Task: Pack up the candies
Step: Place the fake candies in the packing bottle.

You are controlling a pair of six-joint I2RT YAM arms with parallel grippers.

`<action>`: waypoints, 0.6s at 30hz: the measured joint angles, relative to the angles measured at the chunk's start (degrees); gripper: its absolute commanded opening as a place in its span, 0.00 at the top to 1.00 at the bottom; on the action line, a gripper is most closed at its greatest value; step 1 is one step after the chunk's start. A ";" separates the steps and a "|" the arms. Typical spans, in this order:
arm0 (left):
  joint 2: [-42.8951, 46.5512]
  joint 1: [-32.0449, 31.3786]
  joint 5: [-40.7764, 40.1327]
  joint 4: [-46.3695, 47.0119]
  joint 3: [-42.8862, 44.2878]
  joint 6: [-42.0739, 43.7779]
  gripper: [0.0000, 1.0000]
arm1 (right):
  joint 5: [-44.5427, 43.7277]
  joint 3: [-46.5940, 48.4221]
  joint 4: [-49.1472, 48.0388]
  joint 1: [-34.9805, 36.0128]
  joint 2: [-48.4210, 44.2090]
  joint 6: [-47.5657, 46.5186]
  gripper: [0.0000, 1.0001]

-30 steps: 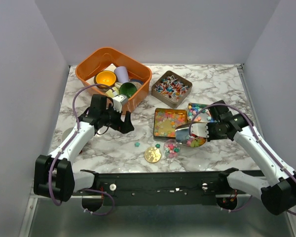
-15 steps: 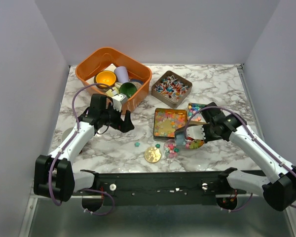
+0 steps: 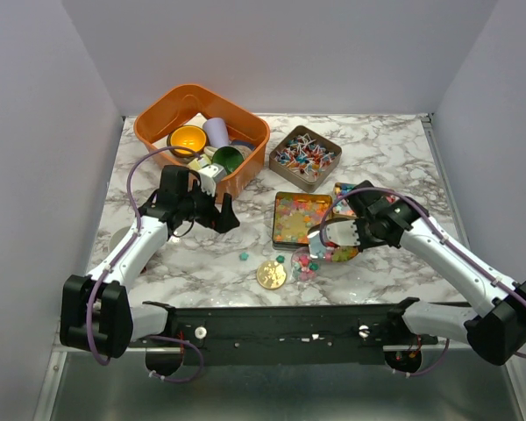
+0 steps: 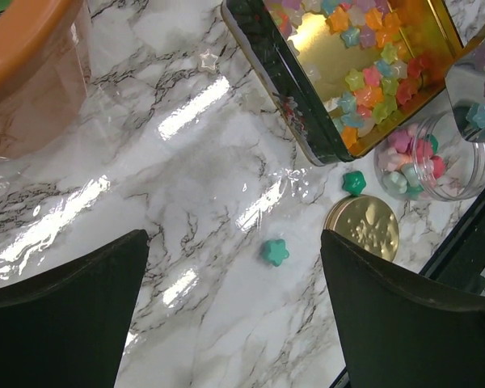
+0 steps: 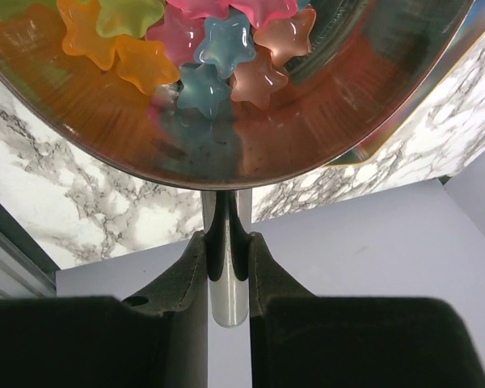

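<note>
My right gripper (image 3: 361,230) is shut on the handle of a metal scoop (image 3: 331,235) that holds several star-shaped candies (image 5: 210,48). The scoop hangs just above a clear jar (image 3: 305,263) partly filled with candies. A gold tin (image 3: 302,217) of star candies lies beside it. My left gripper (image 3: 221,215) is open and empty above the table. Below it a loose teal star candy (image 4: 275,252) lies on the marble, and another one (image 4: 354,182) lies by the tin. In the right wrist view the jaws clamp the scoop's handle (image 5: 226,250).
A flat gold disc (image 3: 271,274) lies left of the jar. A brown tin (image 3: 305,156) of wrapped candies and a small tin (image 3: 346,195) sit behind. An orange basket (image 3: 162,110) with cups and bowls stands at the back left.
My right arm has swung a little to the left, with the scoop staying over the jar. The left arm has not moved.
</note>
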State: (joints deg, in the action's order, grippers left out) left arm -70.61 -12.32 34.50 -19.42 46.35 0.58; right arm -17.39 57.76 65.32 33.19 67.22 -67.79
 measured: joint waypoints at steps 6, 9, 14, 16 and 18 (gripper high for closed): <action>-0.55 0.00 0.15 1.14 -0.02 -0.94 0.01 | -1.90 0.35 0.81 2.19 0.00 0.33 0.99; -0.72 0.00 0.37 1.55 -0.13 -1.38 0.01 | -2.78 0.61 1.20 3.17 0.07 0.52 0.99; -0.94 0.00 0.87 2.34 -0.24 -2.16 0.01 | -4.07 1.29 1.97 4.39 0.72 1.36 0.99; -1.03 0.00 1.05 2.67 -0.24 -2.40 0.01 | -4.48 1.31 2.10 4.72 0.94 1.73 0.99; -1.11 0.00 1.14 2.86 -0.24 -2.56 0.01 | -4.81 1.36 2.23 5.05 1.11 1.95 0.99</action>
State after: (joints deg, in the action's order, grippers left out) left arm -71.72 -12.32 35.64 -16.56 46.11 -1.98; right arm -22.20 59.11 67.55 38.24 68.34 -65.84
